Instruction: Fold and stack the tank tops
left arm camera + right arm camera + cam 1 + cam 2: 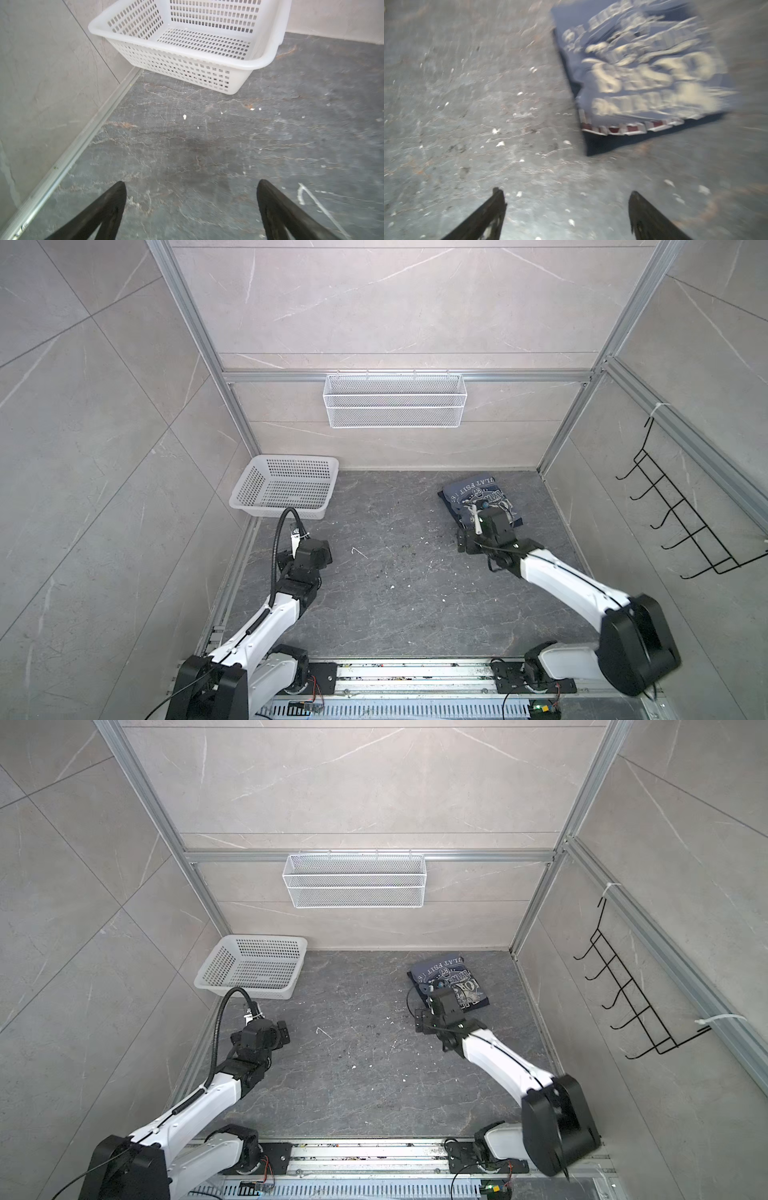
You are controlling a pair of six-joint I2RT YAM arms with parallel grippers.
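neatly folded, blue-grey top [465, 488] covers red-trimmed navy top [608, 143].

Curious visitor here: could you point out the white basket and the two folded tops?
white basket [176, 48]: left wrist view, near rim.
blue-grey top [465, 487]: a top view, lettered face.
navy top [631, 128]: right wrist view, red trim.

Right wrist view, blurred: white lettering on the blue-grey tank top [643, 68], ahead of the right gripper [565, 190], is illegible; the navy tank top [629, 127] beneath shows only its trimmed edge.
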